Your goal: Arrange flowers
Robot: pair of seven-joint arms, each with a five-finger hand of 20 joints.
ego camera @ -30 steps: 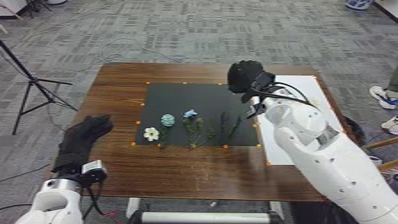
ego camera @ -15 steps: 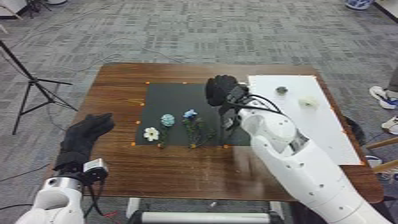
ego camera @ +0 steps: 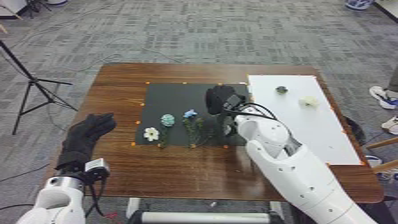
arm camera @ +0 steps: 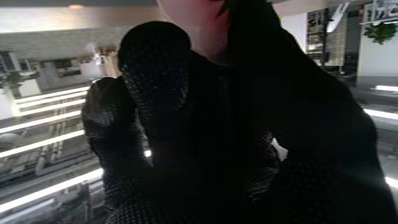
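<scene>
Your right hand (ego camera: 222, 99) is over the right part of the dark sheet (ego camera: 169, 95) on the brown table (ego camera: 124, 172), its arm slanting in across the table's near right part. You can't tell from the views whether that hand is open, closed or gripping anything; in the right wrist view, a pinkish-red thing (arm camera: 202, 22) shows beside the black glove, too close to make out. Your left hand (ego camera: 86, 131) is open and relaxed by the table's left side, to the left of the dark sheet. On that sheet, you have three blooms near one another toward its near left part: the white flower (ego camera: 151, 133) farthest left and nearest you, the pale teal flower (ego camera: 168, 120) next, and the blue flower (ego camera: 190, 114) to the right of that and a little farther from you. Green stems (ego camera: 195, 132) run below the blue flower toward the sheet's near edge. To your right, the white sheet (ego camera: 311, 135) bears two more blooms in its far part: the small dark flower (ego camera: 282, 90), and the cream flower (ego camera: 309, 101) just beside it, slightly nearer you and to the right. Small orange marks (ego camera: 135, 144) dot the edges of the sheets.
</scene>
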